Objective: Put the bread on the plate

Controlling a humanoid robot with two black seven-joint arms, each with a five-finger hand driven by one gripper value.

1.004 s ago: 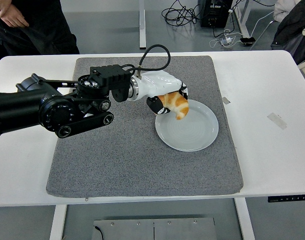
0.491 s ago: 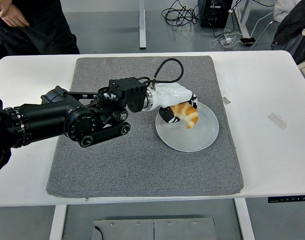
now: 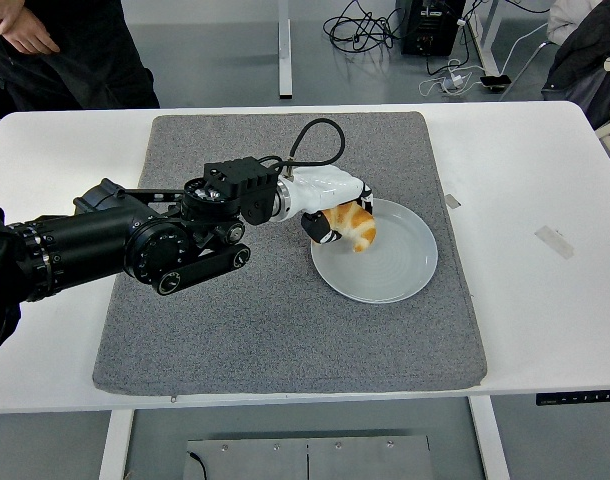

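Observation:
My left arm reaches in from the left edge across the grey mat (image 3: 275, 310). Its white hand (image 3: 330, 200) is shut on the bread (image 3: 353, 226), a golden croissant-like piece. The bread hangs at the upper left part of the white plate (image 3: 390, 275), over its rim area; I cannot tell if it touches the plate. The plate lies on the right half of the mat. The right arm does not show.
A person in dark clothes stands at the top left behind the table (image 3: 545, 180). Small pieces of tape (image 3: 553, 241) lie on the table to the right of the mat. Cables and a black box lie on the floor beyond.
The hand carried the bread right over the plate, then drew back left a little; the bread now sits nearer the plate's upper left rim than half a second ago.

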